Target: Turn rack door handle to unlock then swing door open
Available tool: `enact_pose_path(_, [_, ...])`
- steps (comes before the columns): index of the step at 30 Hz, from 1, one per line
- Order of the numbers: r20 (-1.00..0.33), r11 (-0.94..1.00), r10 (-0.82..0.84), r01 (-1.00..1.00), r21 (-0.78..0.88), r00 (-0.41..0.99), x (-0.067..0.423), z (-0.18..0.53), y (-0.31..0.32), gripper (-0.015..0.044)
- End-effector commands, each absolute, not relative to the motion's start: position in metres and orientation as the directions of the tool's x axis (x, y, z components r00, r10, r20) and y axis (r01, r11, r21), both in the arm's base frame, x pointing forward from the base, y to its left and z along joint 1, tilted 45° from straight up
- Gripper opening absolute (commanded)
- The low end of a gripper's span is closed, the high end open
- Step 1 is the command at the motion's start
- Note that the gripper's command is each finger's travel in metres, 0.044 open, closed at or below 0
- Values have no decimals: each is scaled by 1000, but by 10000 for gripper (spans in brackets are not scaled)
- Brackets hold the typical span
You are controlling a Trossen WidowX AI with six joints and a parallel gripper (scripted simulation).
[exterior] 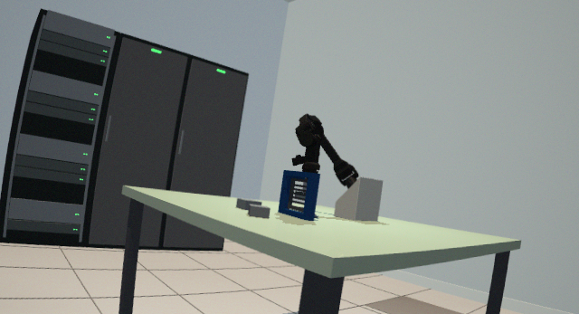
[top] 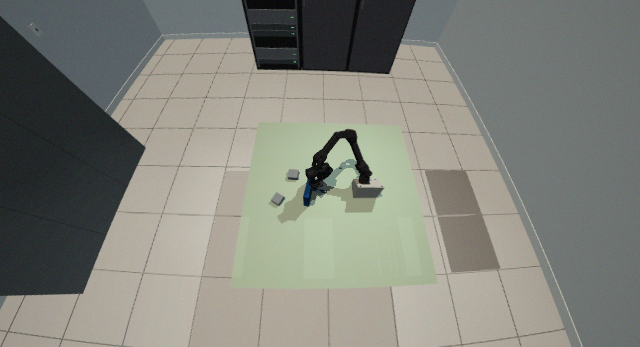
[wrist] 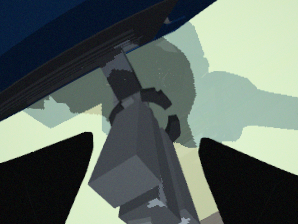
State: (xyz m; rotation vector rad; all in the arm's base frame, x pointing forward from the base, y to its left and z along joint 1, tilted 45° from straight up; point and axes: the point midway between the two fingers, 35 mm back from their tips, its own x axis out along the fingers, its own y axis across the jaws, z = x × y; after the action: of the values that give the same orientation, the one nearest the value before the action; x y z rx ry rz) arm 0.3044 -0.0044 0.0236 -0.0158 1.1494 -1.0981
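One pale green table [top: 345, 252] [exterior: 407, 237], tiled floor [top: 170, 247] [exterior: 54, 278].

Pale tiled floor [top: 190, 247] [exterior: 41, 280], blue-grey walls [top: 210, 12] [exterior: 226, 29]

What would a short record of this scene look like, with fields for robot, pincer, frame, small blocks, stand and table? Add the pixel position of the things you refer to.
Robot: one black arm [top: 348, 135] [exterior: 332, 151]
Pincer: open [wrist: 146, 141], fingers apart on either side of a grey piece [wrist: 125, 172]
Frame: blue [top: 306, 196] [exterior: 284, 194], upright, beneath the arm's end
Small blocks: two, grey
Stand: grey [top: 368, 189] [exterior: 370, 198], at the arm's base
Table: pale green top [top: 320, 247] [exterior: 362, 242]
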Motion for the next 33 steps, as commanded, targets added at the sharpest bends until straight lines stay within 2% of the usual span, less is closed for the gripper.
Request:
enact_pose_path(1, [-714, 601, -700, 523, -604, -19, 305, 23, -5, 297])
enact_pose_path(9, [-713, 703, -700, 154, -694, -18, 305, 23, -5, 297])
enact_pose_path(16, [-713, 703, -701, -191, -686, -17, 305, 23, -5, 297])
enact_pose_path(24, [-713, 599, -701, -555, -577, -16, 305, 23, -5, 297])
enact_pose_path(33, [-713, 374, -701, -859, -349, -15, 305, 24, -5, 297])
